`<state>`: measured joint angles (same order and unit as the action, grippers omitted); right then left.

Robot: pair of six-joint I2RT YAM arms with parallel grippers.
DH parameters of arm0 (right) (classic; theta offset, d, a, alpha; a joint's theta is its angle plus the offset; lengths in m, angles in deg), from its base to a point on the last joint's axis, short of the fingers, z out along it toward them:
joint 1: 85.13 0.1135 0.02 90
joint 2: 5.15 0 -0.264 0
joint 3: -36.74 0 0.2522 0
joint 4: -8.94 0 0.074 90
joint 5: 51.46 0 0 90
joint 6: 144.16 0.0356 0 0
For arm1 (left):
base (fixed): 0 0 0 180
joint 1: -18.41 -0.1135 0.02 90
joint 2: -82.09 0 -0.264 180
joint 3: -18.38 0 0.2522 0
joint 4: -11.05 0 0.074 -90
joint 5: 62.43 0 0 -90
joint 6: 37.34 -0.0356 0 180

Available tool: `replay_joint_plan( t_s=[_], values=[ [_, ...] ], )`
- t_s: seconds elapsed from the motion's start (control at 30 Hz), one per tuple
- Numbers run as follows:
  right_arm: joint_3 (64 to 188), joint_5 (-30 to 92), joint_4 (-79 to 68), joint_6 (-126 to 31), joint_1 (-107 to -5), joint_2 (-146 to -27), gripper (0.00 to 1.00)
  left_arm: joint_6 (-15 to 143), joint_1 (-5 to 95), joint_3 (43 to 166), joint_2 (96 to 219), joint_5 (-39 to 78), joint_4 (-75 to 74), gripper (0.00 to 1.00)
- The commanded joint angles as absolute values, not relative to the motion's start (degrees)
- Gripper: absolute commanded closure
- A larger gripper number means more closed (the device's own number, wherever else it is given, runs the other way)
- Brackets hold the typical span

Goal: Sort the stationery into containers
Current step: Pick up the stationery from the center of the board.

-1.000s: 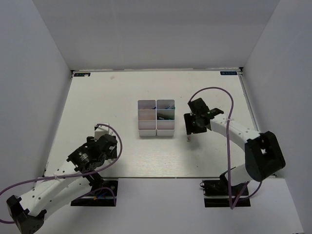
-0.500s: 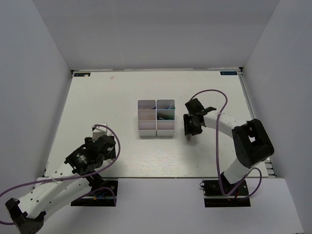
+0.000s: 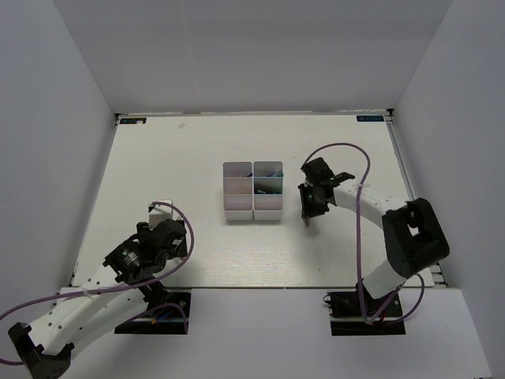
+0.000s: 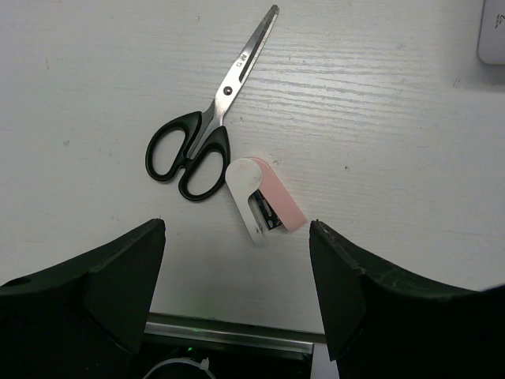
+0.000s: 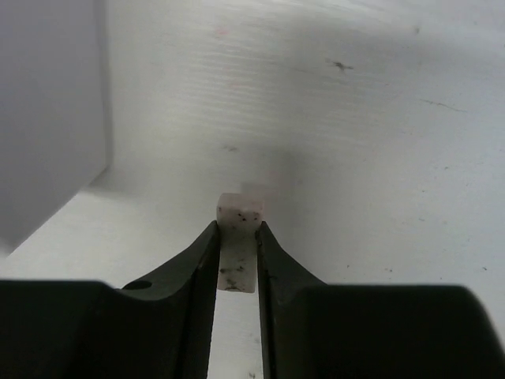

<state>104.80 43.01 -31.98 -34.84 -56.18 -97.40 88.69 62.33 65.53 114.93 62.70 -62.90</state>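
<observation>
Nearest the bases, the left gripper [image 4: 237,227] hangs with its jaws spread wide and nothing between them; on the table [image 4: 379,118] right below it lie the pink piece [image 4: 264,201] and, touching it on one side, a pair of black-handled scissors [image 4: 207,126], neither yet sorted. Further out and to the right, the right gripper [image 5: 237,230] is clamped on the small pale block [image 5: 239,212], pinching it by its two long sides with one end poking past the fingertips; the block sits low, and I cannot tell whether it is clear of the table; a white bin wall stands just beside it in the right wrist view. Beyond, mid-table, the bins [image 3: 238,213] stand in their block, dark and blue items showing in the right-hand column. The step in hand looks like carrying the block to a bin; the next move calls for a lift above the rim, a short shift leftward over a compartment, then release.
</observation>
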Motion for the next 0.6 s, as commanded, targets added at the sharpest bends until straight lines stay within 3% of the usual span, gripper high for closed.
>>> replay_joint_plan(
  t_s=[0.0,0.17,0.2,0.33,0.57],
  values=[
    [108.4,33.8,-34.0,-41.6,-55.9,-89.7,1.0,88.5,62.0,66.2,114.0,62.6,-62.0,0.16],
    [116.0,12.2,-33.5,-57.2,-54.6,-82.2,1.0,87.3,61.9,65.7,113.6,61.4,-61.1,0.16],
    [117.5,4.3,-33.4,-61.0,-54.2,-82.4,1.0,87.3,61.9,65.8,113.9,61.1,-61.0,0.16],
    [123.2,-6.5,-33.4,-72.7,-51.2,-87.8,1.0,87.2,61.9,66.0,114.9,60.9,-61.1,0.17],
    [139.6,2.4,-37.5,-89.1,-43.3,-103.9,1.0,87.4,61.8,65.8,115.1,61.1,-61.7,0.17]
  ],
)
